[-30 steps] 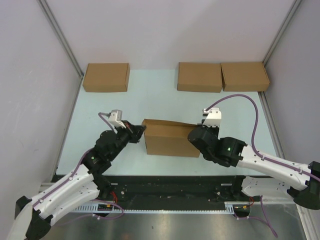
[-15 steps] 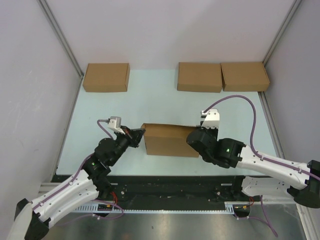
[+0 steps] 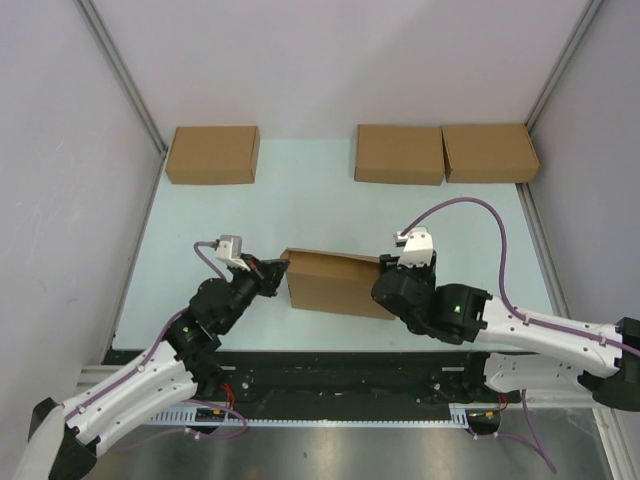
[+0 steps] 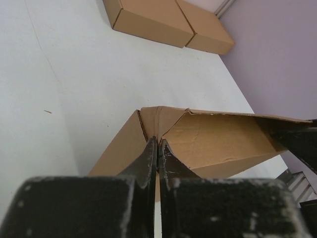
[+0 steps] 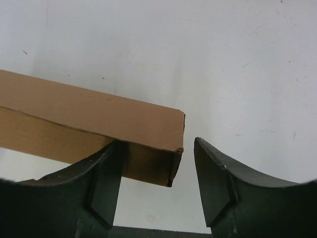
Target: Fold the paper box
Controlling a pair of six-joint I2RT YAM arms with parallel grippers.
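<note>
The paper box [image 3: 335,285] lies in the middle of the table, a brown cardboard mailer whose lid gapes a little along one side. In the left wrist view the paper box [image 4: 223,139] shows this wedge-shaped gap. My left gripper [image 3: 278,266] is shut, its tips [image 4: 158,141] against the box's left end corner. At the box's right end my right gripper [image 3: 388,272] is open. The right wrist view has that end of the paper box [image 5: 99,114] between the spread fingers of the right gripper [image 5: 156,143], the left finger [image 5: 106,173] close beneath the box.
Three compact brown boxes stand along the back wall: one at the left [image 3: 212,154] and two side by side at the right [image 3: 400,154] [image 3: 490,152]. Two of them also show in the left wrist view [image 4: 148,20] [image 4: 205,34]. Walls close in both sides.
My right gripper has opened and let go of the box's right end, and that arm has shifted slightly left. The left arm drew back a little, still shut.
</note>
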